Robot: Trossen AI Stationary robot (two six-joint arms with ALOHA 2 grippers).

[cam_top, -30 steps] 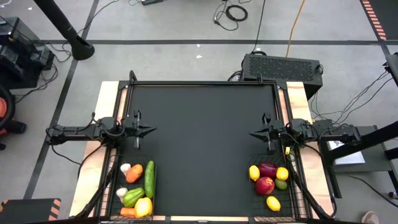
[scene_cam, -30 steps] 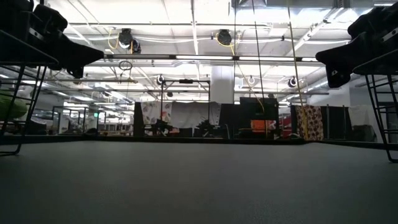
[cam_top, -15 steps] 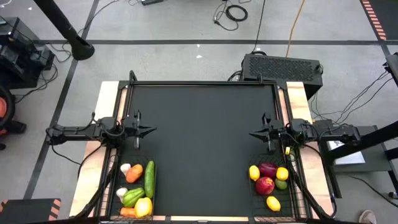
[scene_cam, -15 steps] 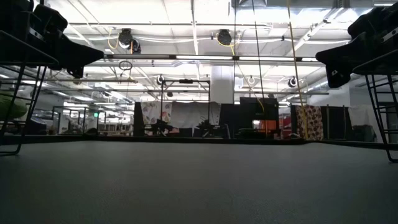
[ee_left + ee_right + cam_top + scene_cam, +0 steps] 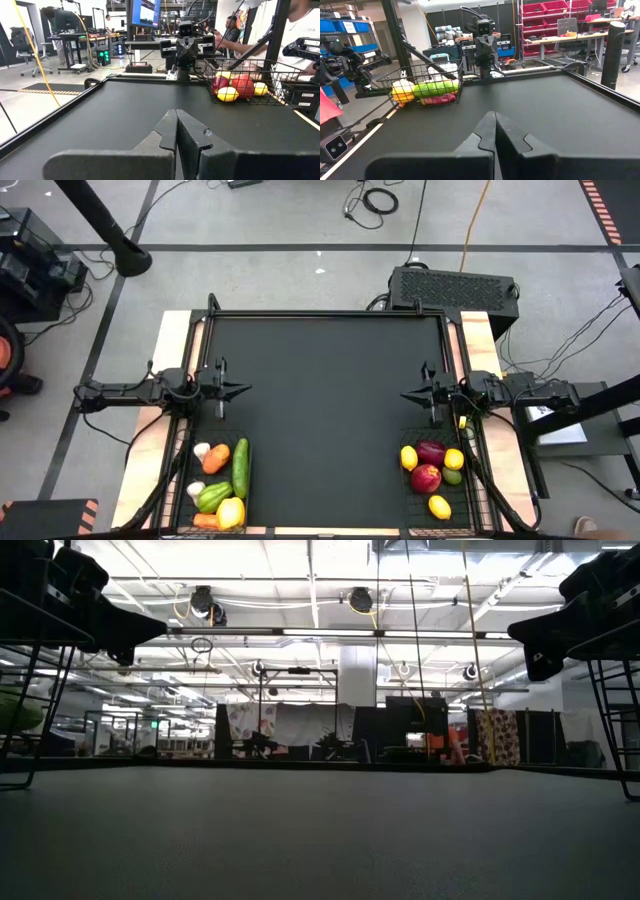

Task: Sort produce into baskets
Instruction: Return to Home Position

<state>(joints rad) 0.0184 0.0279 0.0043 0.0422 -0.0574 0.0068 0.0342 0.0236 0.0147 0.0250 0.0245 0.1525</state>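
Two black wire baskets stand at the table's near edge. The left basket holds an orange carrot, white garlic, a green cucumber, a green pepper and a yellow pepper. The right basket holds yellow lemons and red apples. My left gripper sits shut and level at the table's left edge, pointing across the table. My right gripper sits shut at the right edge, facing it. Both are shut on nothing, as the left wrist view and the right wrist view show.
The black tabletop has a raised frame along its edges. A dark box stands beyond the far right corner. A person in a white shirt is beside the right basket, off the table.
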